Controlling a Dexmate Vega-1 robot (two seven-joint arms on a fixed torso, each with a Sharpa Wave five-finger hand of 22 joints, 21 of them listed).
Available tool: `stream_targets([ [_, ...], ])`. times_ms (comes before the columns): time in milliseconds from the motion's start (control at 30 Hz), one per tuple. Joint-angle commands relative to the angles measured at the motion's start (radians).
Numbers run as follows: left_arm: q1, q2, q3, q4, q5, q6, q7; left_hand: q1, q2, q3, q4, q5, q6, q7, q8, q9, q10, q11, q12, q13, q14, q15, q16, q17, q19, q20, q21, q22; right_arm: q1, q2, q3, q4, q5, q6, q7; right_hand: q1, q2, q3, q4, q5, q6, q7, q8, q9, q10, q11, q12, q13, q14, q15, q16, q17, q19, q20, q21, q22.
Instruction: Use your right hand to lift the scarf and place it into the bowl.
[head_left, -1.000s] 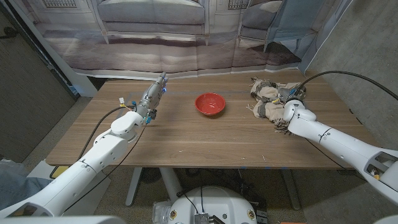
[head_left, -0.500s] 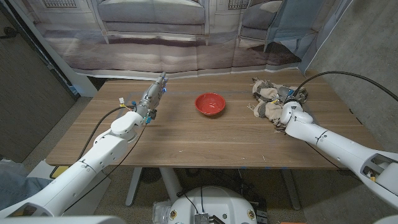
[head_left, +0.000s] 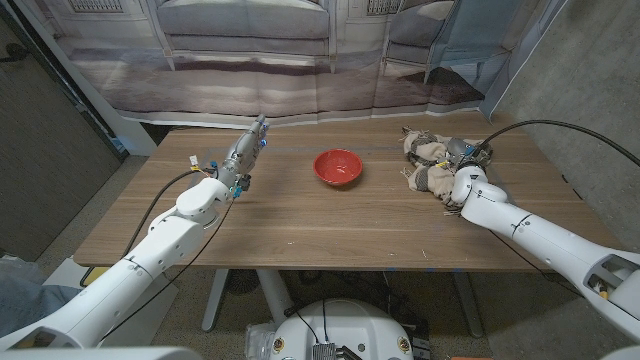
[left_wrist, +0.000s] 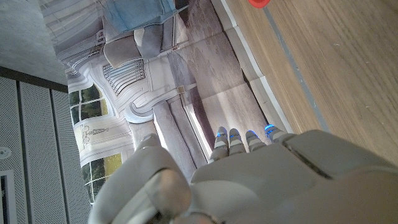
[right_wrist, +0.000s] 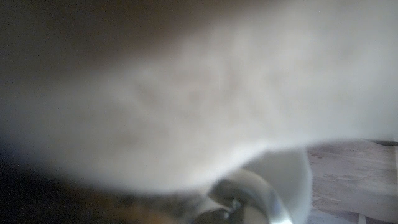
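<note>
- Head view, overall: a wooden desk (head_left: 330, 225) spans the middle of the frame, its far edge running below a printed backdrop (head_left: 300, 50) and its near edge crossing the lower third.
- Scarf (head_left: 428, 160): a crumpled beige and dark plaid heap in the upper right of the desk, near the far right corner; its fringe trails toward the frame centre.
- Right hand (head_left: 462, 172): set into the right side of the scarf heap, touching the fabric. The fingers are buried in or hidden by the cloth, so whether they clasp it cannot be told.
- Red bowl (head_left: 337, 166): upper centre of the frame, upright and apart from the scarf, with a strip of bare wood between them.
- Left hand (head_left: 248, 148): upper left of the desk, close to the far edge, fingers extended together and holding nothing; well apart from the bowl.
- Open room: the near half of the desk is bare wood from left edge to right edge.
- Left wrist view: the backs of the left hand's fingers (left_wrist: 239, 140) reach toward the backdrop, and a sliver of the red bowl (left_wrist: 260, 2) shows at the top edge, a detail of alignment the head view gives less directly.
- Right wrist view: a blurred pale mass sits close before the lens; what it is cannot be told.
</note>
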Motion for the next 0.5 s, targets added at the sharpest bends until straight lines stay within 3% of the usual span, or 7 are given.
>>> stream_targets([
  [33, 0.010, 0.007, -0.007, -0.013, 0.003, -0.001, 0.006, 0.003, 0.013, -0.004, -0.002, 0.000, 0.000, -0.003, 0.003, 0.005, -0.002, 0.006, -0.001, 0.002, -0.009, -0.003, -0.001, 0.005, -0.101, 0.006, 0.002, 0.003, -0.024, -0.020, 0.039, -0.055, -0.003, 0.015, -0.044, 0.064, 0.066, -0.010, 0.008, -0.006, 0.000, 0.002, 0.001, 0.001, 0.002, 0.004, 0.007, 0.014, 0.001, -0.124, -0.004, 0.008, -0.010, -0.084, 0.015, 0.005],
  [500, 0.012, 0.002, -0.005, -0.008, 0.004, -0.010, 0.003, 0.004, 0.014, -0.006, -0.002, 0.000, -0.007, -0.009, 0.000, 0.005, -0.004, 0.007, -0.002, 0.002, -0.008, -0.006, -0.001, 0.005, -0.100, 0.010, 0.002, 0.003, -0.063, -0.055, 0.071, -0.163, -0.015, -0.018, -0.050, 0.081, 0.075, -0.011, 0.003, -0.003, -0.034, 0.003, -0.019, -0.007, -0.004, -0.005, 0.005, 0.042, -0.012, -0.126, -0.014, 0.021, -0.031, -0.085, 0.042, 0.007],
])
